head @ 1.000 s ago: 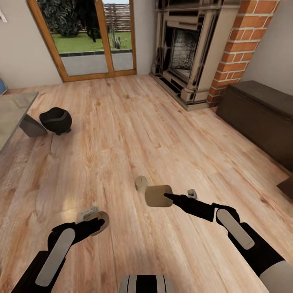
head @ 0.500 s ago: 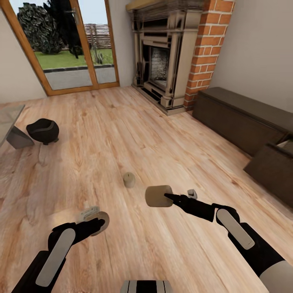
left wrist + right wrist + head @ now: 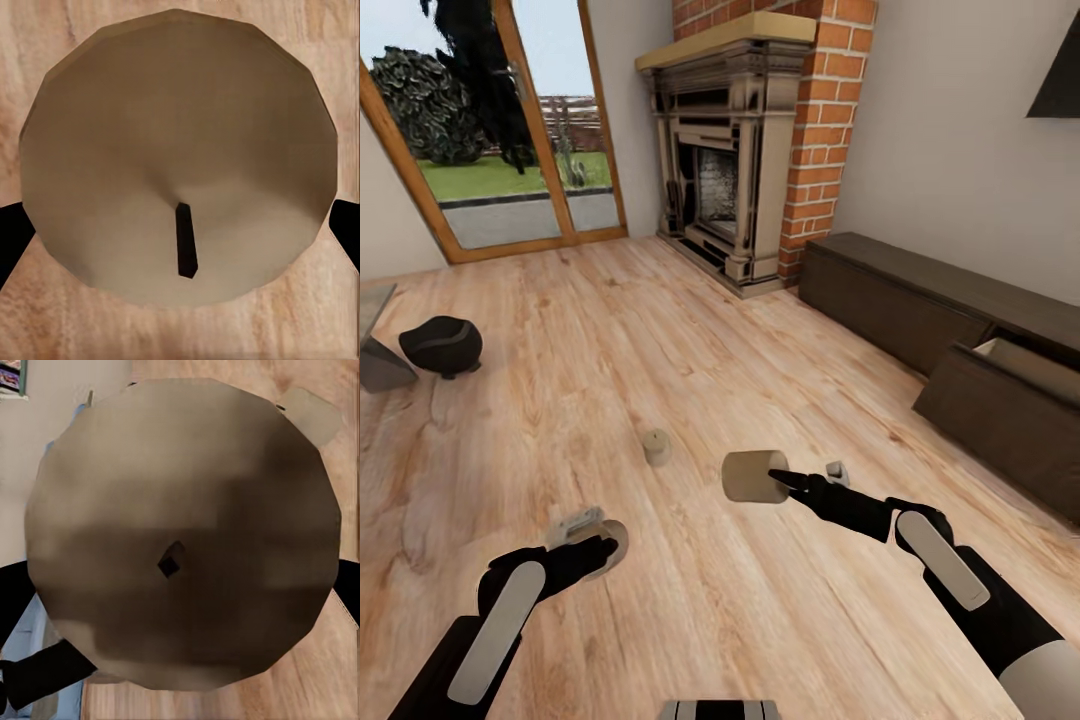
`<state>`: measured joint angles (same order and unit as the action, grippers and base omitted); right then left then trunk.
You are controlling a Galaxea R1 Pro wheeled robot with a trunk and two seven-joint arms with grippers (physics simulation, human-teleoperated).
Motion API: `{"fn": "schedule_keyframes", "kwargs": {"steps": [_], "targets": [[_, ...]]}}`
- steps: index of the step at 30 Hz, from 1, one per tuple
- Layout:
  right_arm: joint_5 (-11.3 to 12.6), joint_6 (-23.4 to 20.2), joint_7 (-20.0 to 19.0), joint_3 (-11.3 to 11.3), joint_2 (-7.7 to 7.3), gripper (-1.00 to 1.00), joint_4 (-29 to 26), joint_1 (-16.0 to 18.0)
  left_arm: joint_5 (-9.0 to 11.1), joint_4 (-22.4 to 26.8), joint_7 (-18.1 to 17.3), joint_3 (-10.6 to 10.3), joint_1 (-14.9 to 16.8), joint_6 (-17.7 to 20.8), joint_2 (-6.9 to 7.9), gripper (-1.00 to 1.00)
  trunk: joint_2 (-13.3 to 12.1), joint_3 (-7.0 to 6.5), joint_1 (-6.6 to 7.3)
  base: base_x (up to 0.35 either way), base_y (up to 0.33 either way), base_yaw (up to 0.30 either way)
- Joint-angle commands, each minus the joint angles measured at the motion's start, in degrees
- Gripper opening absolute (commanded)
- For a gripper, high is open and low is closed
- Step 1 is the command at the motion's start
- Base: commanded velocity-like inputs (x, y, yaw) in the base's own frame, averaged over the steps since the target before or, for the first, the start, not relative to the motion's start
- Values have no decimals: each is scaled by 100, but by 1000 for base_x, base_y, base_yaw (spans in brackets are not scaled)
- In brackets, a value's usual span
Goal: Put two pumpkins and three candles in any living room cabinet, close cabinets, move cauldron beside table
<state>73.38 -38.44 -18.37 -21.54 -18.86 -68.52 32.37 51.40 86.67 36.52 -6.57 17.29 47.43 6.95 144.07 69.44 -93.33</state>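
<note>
My left gripper [image 3: 598, 546] is shut on a grey-brown candle [image 3: 612, 545], whose wick end faces the left wrist view [image 3: 180, 150]. My right gripper [image 3: 778, 480] is shut on a second candle [image 3: 752, 476], held on its side above the floor and seen end-on in the right wrist view [image 3: 180, 532]. A third candle [image 3: 656, 446] stands upright on the floor between the two arms. The black cauldron [image 3: 442, 346] sits at far left beside the table corner [image 3: 374, 362]. The dark-brown cabinet [image 3: 900, 300] runs along the right wall with one drawer [image 3: 1010, 405] pulled open. The pumpkins are out of view.
A fireplace [image 3: 720, 190] with a brick chimney stands in the far corner. Glass doors [image 3: 490, 150] to the garden are at the back left. Wood floor lies open between me and the cabinet.
The camera has swung right: the cauldron and table slid left and the cabinet's open drawer came into view. Both grippers still hold their candles in the same pose.
</note>
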Motion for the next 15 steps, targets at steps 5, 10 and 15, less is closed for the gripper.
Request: {"fn": "schedule_keyframes", "kwargs": {"steps": [5, 10, 15], "targets": [[50, -14, -14, 0, -3, -100, 78, 6, 36, 8, 92, -11, 3, 14, 0, -100, -5, -84, 14, -2, 0, -231], [53, -14, -127, 8, -3, -100, 184, 6, 36, 8, 92, -16, 3, 13, 0, -100, -12, -172, 27, -76, 0, -234], [52, -14, -163, 9, -3, -100, 205, 6, 36, 8, 95, -20, 3, 12, 0, -100, -18, -263, 40, -276, 0, -247]]}}
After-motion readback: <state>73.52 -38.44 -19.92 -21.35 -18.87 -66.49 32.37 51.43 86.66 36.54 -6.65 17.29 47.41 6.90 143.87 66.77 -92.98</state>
